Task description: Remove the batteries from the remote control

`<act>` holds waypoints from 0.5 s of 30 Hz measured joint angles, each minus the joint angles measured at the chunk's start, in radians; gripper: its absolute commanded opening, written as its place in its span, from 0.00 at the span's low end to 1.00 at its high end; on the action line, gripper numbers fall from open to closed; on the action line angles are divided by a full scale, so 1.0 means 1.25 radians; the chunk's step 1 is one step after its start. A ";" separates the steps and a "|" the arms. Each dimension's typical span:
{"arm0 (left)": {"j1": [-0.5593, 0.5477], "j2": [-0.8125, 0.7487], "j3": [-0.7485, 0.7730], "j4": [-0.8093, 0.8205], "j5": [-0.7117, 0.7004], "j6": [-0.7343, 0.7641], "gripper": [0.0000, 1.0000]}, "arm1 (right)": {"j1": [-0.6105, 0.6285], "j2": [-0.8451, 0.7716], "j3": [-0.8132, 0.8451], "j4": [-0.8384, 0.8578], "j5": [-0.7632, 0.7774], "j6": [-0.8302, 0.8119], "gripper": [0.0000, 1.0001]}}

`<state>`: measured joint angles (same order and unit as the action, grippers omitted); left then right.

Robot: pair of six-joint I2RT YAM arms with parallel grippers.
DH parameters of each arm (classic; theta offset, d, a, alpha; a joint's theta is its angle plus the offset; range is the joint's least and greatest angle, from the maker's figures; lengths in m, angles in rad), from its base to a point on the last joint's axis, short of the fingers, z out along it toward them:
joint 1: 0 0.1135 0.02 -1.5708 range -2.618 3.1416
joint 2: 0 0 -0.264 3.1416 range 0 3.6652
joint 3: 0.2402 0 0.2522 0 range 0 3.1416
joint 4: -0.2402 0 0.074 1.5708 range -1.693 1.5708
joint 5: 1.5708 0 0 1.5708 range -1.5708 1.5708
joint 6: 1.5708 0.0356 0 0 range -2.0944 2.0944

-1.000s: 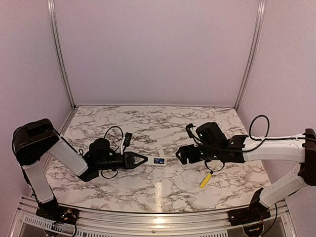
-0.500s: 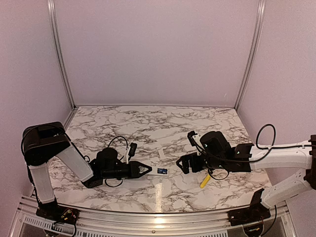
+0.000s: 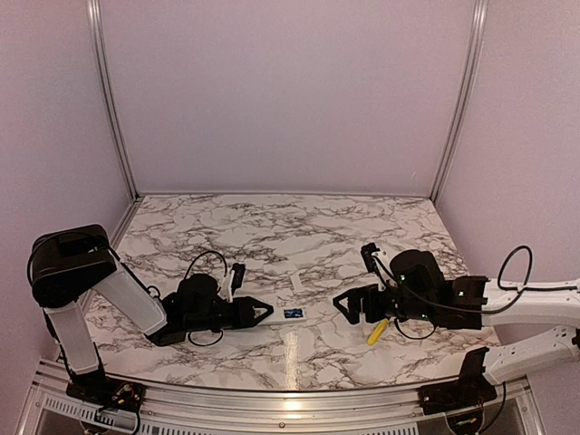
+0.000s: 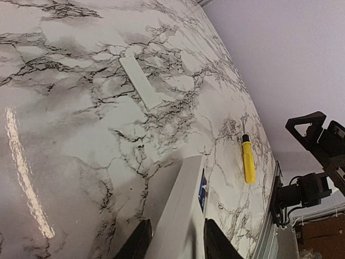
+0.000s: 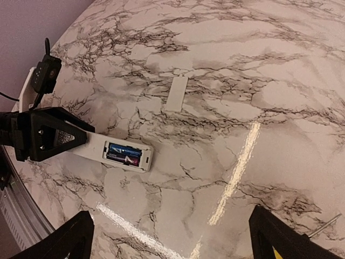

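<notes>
Left gripper (image 3: 262, 311): jaws opening above and below one end of the remote control (image 5: 121, 154), which projects straight ahead of its fingertips, low at the marble table (image 3: 227, 227), compartment open and facing up with two batteries seated side by side near the far end. Right gripper (image 3: 344, 305): jaws spread wide and holding nothing, facing the remote control's free end with a clear gap between. White cover piece (image 3: 296, 282) lies flat beyond that gap, apart from both grippers; yellow-handled screwdriver (image 3: 377, 331) lies just beside the right gripper on its near side.
</notes>
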<state>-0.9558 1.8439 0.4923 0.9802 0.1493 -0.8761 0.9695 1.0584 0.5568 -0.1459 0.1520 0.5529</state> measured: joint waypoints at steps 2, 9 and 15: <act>0.000 -0.010 0.001 -0.024 -0.010 0.010 0.43 | 0.000 -0.005 -0.004 0.000 0.000 0.002 0.99; 0.000 -0.027 0.031 -0.128 -0.052 0.051 0.62 | 0.002 -0.006 -0.004 -0.002 0.014 0.005 0.99; 0.005 -0.063 0.054 -0.222 -0.109 0.096 0.68 | 0.002 -0.006 -0.004 -0.006 0.029 0.016 0.99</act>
<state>-0.9493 1.7653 0.5594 0.7033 0.0128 -0.7559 0.9714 1.0508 0.5518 -0.1535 0.1879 0.5735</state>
